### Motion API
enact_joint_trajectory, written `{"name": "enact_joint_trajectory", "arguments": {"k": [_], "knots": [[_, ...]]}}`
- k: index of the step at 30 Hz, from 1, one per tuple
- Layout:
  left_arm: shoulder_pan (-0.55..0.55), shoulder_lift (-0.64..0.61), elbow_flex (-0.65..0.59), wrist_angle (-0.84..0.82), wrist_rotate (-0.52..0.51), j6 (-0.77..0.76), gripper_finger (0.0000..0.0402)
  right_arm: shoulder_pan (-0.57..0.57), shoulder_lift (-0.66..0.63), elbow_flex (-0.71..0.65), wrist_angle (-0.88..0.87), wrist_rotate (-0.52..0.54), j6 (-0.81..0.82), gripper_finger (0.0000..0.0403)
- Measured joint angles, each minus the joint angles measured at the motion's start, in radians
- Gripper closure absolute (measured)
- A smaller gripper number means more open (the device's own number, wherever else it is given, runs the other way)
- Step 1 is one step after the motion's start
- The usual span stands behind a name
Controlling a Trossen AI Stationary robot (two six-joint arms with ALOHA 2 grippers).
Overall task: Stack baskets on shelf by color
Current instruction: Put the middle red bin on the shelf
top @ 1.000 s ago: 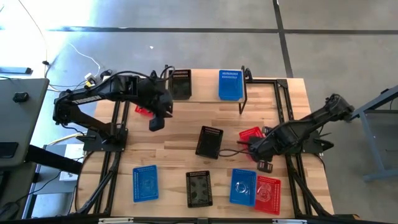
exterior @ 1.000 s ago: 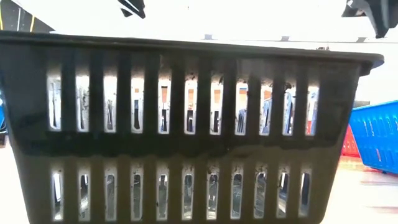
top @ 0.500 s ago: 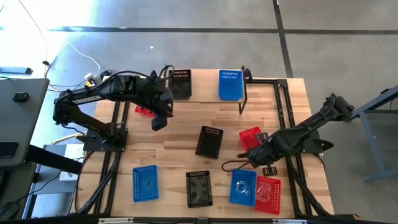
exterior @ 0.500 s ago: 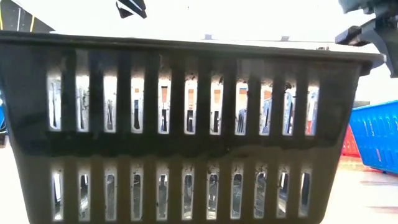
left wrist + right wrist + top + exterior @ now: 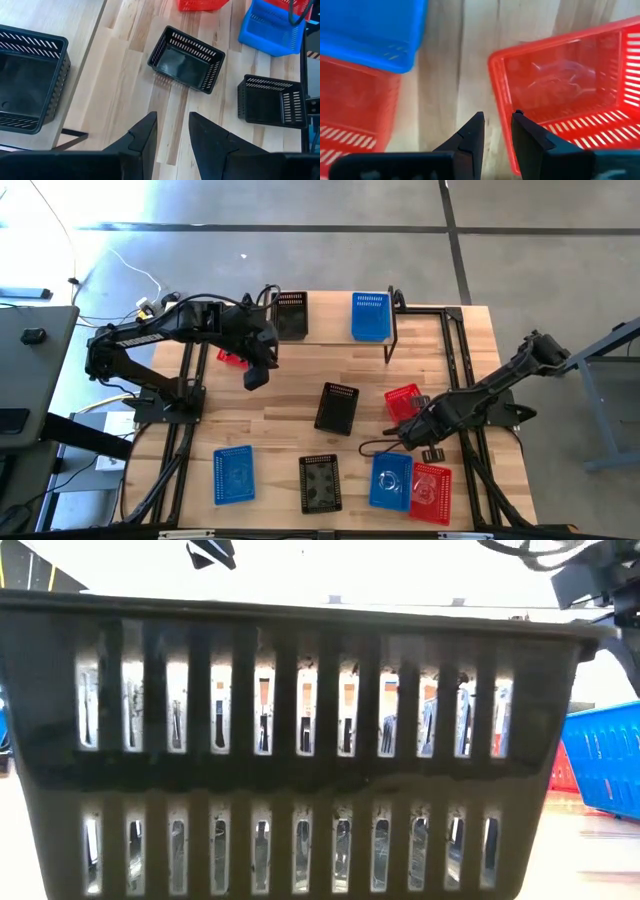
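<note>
On the shelf (image 5: pixel 330 335) at the far side stand a black basket (image 5: pixel 290 315) and a blue basket (image 5: pixel 370 317). More baskets rest on the table: black (image 5: pixel 336 408) (image 5: pixel 186 60), red (image 5: pixel 403 402) (image 5: pixel 570 90), blue (image 5: pixel 233 474), black (image 5: pixel 320 483), blue (image 5: pixel 391 480) and red (image 5: pixel 431 492). My right gripper (image 5: pixel 412 427) (image 5: pixel 497 131) points down, open. Its fingers stand on either side of one wall's rim (image 5: pixel 501 107) of the red basket, without clear touch. My left gripper (image 5: pixel 255 375) (image 5: pixel 172 132) hangs open above bare wood, left of the middle black basket.
Another red basket (image 5: pixel 232 358) lies partly under my left arm. The near black basket (image 5: pixel 300 740) fills the low view. The shelf's black legs (image 5: pixel 392 345) and the black frame rails (image 5: pixel 455 350) run along the table. Bare wood lies between the middle black basket and the near row.
My right gripper has come down toward the red basket near the table's right, rolling about its own axis as it sank, with the gap between its fingers unchanged. My left gripper has rolled slightly in place. No basket has moved.
</note>
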Motion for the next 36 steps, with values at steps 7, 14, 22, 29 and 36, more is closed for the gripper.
{"name": "enact_joint_trajectory", "arguments": {"k": [7,14,22,29,36], "knots": [[0.0,0.0,0.0,0.0,-0.001,0.003,0.03,0.0,0.0,-0.042,0.022,-0.004,0.007,0.032],[0.0,0.0,0.0,0.0,-0.004,0.003,0.03,0.0,0.0,-0.118,0.044,-0.01,0.042,0.032],[0.0,0.0,0.0,0.0,-0.004,0.003,0.03,-0.007,0.0,-0.155,0.08,-0.014,0.071,0.0334],[0.0,0.0,0.0,0.0,-0.004,0.003,0.03,-0.011,0.0,-0.151,0.095,-0.069,0.183,0.0391],[0.0,0.0,0.0,0.0,-0.004,0.003,0.03,-0.009,0.0,-0.076,0.083,-0.091,0.34,0.0401]]}}
